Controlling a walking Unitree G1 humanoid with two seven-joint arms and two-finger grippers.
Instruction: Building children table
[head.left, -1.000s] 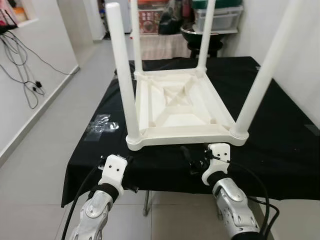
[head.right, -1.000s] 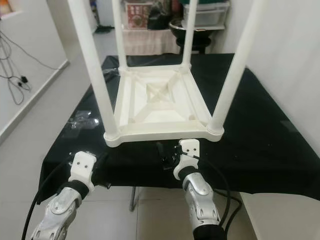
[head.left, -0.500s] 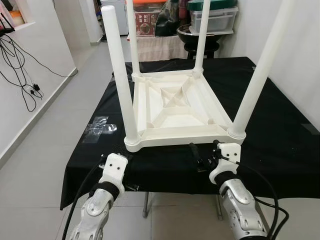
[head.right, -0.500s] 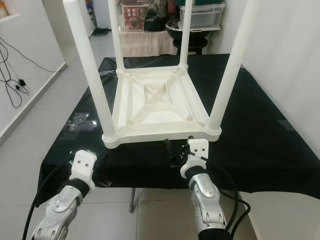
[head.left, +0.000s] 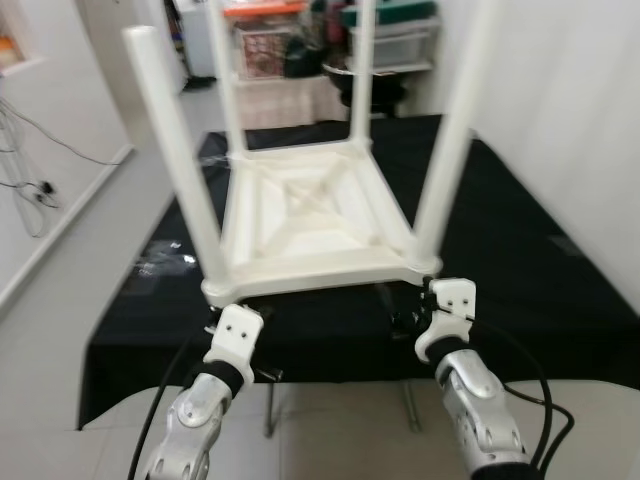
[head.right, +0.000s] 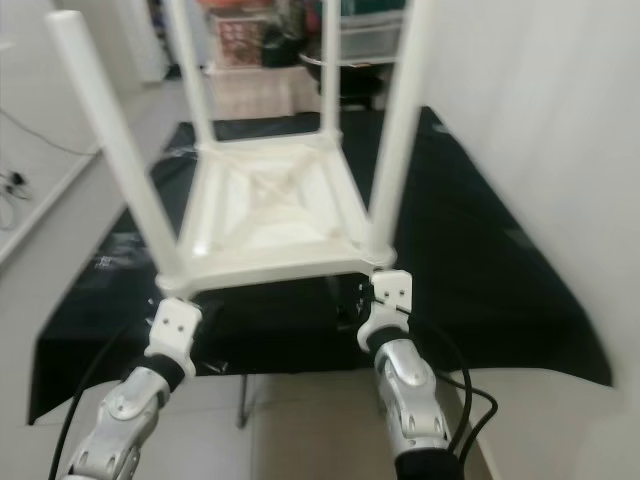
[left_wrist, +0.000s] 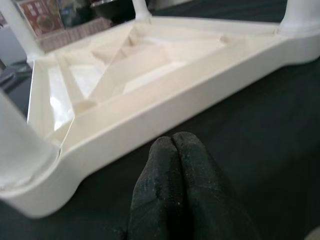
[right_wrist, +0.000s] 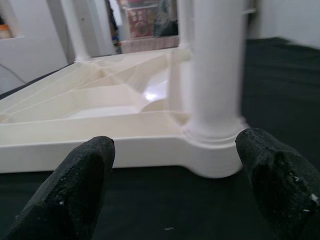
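Note:
A white plastic children's table lies upside down on a black cloth, its legs pointing up. The near left leg and near right leg rise from the front corners. My left gripper is shut with nothing in it and hovers over the cloth just short of the table's near rim, by the left corner. My right gripper is open, with its fingers spread wide in front of the near right leg's base, apart from it.
The black-clothed work table reaches to a white wall on the right. A piece of clear plastic wrap lies on the cloth at the left. Storage boxes and a dark stool stand behind. Cables hang on the left wall.
The whole picture has shifted and blurred, so the camera moved. Both grippers now sit a little closer under the table's near corners. Their finger states look the same.

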